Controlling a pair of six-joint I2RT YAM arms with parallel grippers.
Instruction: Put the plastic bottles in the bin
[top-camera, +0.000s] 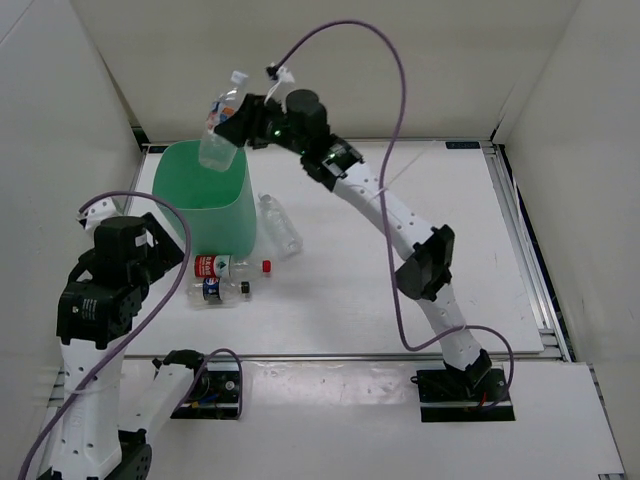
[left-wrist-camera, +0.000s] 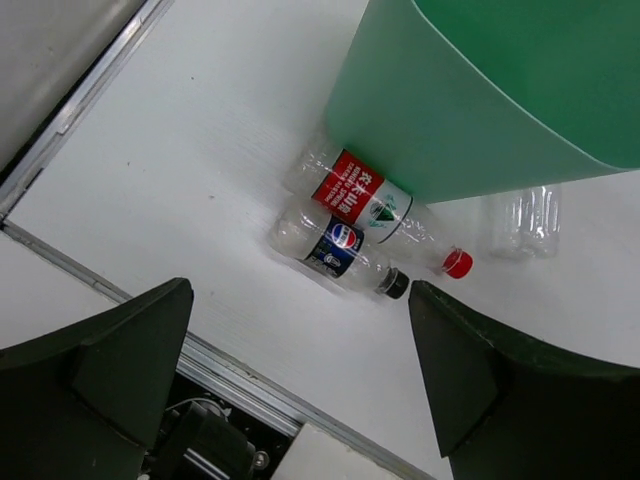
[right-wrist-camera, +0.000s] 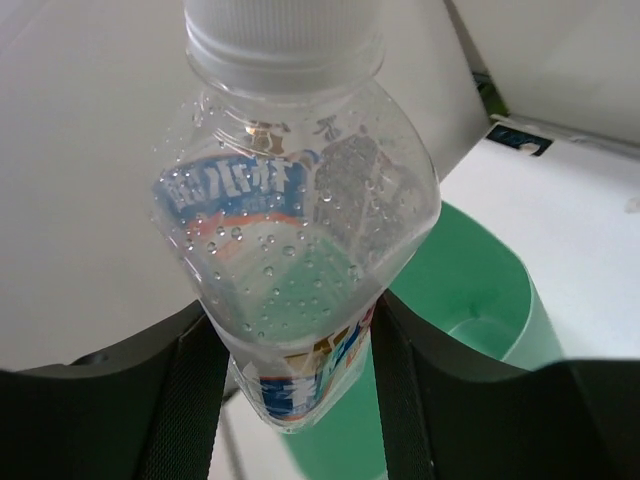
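Right fingers (top-camera: 238, 114) clamp a clear plastic bottle with a blue-white label and white cap (right-wrist-camera: 290, 250) above the tall mint-green plastic bin (top-camera: 205, 200).
In the top view the bottle hangs tilted over the bin's far rim, upper left of centre. The left fingers (left-wrist-camera: 165, 315) are spread wide and hold nothing. Below the bin on the white desk (top-camera: 400, 330), a red-labelled, red-capped bottle (left-wrist-camera: 360, 195) and a dark-blue-labelled, black-capped bottle (left-wrist-camera: 340, 248) lie side by side, touching. An unlabelled clear bottle (left-wrist-camera: 525, 220) lies at the bin's right.
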